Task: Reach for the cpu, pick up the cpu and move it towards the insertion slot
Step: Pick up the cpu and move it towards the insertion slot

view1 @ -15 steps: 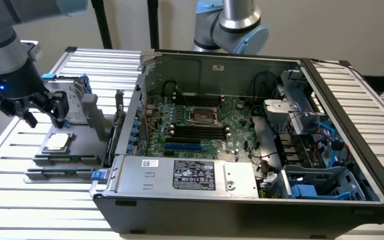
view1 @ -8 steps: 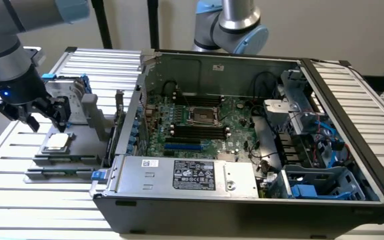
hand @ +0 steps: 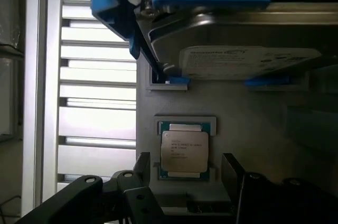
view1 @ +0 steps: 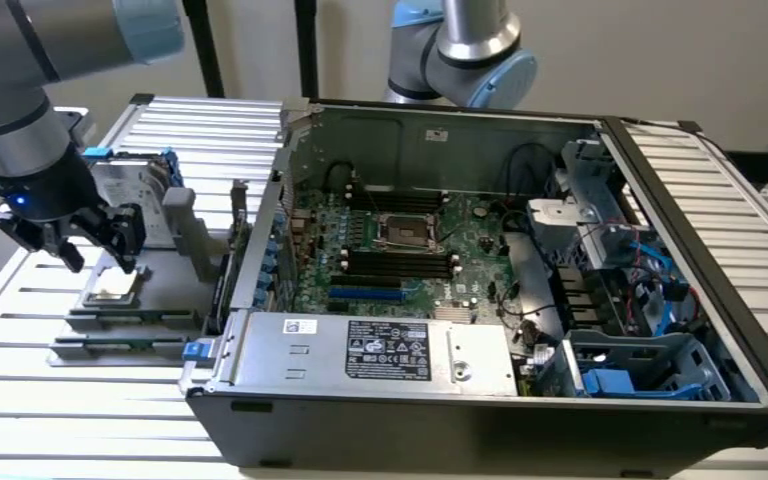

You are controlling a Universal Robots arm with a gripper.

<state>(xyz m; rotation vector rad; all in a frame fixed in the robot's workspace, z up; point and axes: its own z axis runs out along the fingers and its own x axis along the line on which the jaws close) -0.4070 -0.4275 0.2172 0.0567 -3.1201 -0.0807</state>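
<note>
In the exterior view, the pincer (view1: 101, 262) hangs just above the cpu (view1: 111, 290), its two fingers spread and empty. One finger is toward either side of the chip, so the gap is evidently set to take the chip's width. The cpu lies flat, metal top upward, in a grey holder (view1: 131, 322) on the slatted bench (view1: 37, 400). The holder seems meant to keep the chip square and at a known spot for a grasp from above. Behind it a hard drive (view1: 128, 185) stands upright in the same fixture, clear of the fingers. The insertion slot (view1: 404, 228) sits well apart, toward the exterior view's right, on the motherboard inside the open computer case (view1: 491, 430). Its frame faces up, so a chip carried level would suit it.

In the wrist view, the cpu (hand: 184, 151) rests in a shallow recess of the holder (hand: 253, 145), its edges parallel to the recess walls. The pincer (hand: 186, 159) is released, its dark fingers (hand: 142, 167) flanking the chip without touching it. This suggests the reach is nearly lined up, with no grasp made yet. The hard drive (hand: 248, 60) and the bench (hand: 95, 123) lie beyond.
</note>
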